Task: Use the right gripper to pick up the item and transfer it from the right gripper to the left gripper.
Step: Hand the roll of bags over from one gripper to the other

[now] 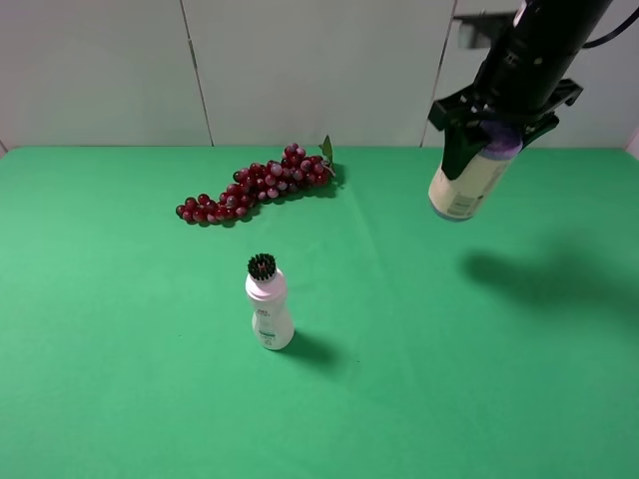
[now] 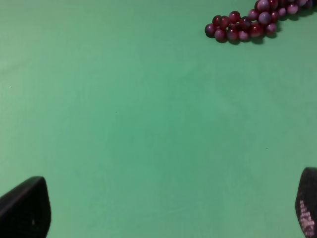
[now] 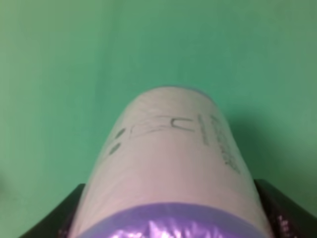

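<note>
Right arm aloft with its load, left jaws spread.
The right arm (image 1: pixel 544 45) reached down from the upper right of the high view. The right gripper (image 1: pixel 486 150) hung well above the worktop (image 1: pixel 120 399), pointing down and tilted leftward, its jaws clamped on either side of the canister (image 1: pixel 465 185) near the lid end. Its wrist view showed black fingers (image 3: pixel 290 213) flanking the body. The left gripper (image 2: pixel 166 210) lay outside the high view; its wrist view showed two dark fingertips (image 2: pixel 25 210), set wide apart and facing the worktop.
</note>
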Action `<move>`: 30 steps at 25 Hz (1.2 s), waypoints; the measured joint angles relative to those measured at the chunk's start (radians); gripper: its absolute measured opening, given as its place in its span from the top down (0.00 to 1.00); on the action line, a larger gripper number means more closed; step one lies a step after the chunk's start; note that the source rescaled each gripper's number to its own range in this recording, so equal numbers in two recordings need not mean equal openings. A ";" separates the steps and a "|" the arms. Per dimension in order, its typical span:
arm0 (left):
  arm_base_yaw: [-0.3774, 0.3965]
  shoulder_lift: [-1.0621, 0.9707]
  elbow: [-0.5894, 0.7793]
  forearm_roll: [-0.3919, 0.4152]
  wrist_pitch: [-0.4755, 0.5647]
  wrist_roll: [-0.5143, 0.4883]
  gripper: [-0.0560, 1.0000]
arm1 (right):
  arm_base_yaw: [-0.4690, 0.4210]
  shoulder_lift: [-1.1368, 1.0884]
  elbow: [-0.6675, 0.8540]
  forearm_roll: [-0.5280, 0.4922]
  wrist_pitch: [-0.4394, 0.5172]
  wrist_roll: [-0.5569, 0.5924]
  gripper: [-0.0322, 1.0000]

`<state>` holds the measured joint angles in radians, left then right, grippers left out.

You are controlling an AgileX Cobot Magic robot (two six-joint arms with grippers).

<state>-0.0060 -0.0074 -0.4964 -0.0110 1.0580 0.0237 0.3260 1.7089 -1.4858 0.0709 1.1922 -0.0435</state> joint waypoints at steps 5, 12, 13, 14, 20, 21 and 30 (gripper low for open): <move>0.000 0.000 0.000 0.000 0.000 0.000 0.03 | 0.000 -0.079 0.000 0.036 0.017 0.000 0.93; 0.000 0.000 0.000 0.000 0.000 0.000 0.03 | 0.000 -0.143 0.000 0.108 0.022 -0.019 0.93; 0.000 0.000 0.000 0.000 0.000 0.000 0.03 | 0.000 -0.146 0.000 0.122 0.023 -0.031 0.93; 0.000 0.000 0.000 0.000 0.000 0.000 0.03 | 0.000 -0.146 0.000 0.144 0.024 -0.050 0.93; 0.000 0.000 0.000 0.000 0.000 0.000 0.03 | 0.000 -0.147 0.000 0.266 0.027 -0.174 0.93; 0.000 0.000 0.000 0.000 0.000 0.000 0.03 | 0.000 -0.147 0.000 0.283 0.027 -0.195 0.93; 0.000 0.000 0.000 -0.001 0.000 0.000 0.03 | 0.000 -0.147 0.000 0.346 0.027 -0.370 0.93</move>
<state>-0.0060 -0.0074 -0.4964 -0.0119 1.0580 0.0237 0.3260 1.5617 -1.4858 0.4166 1.2189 -0.4138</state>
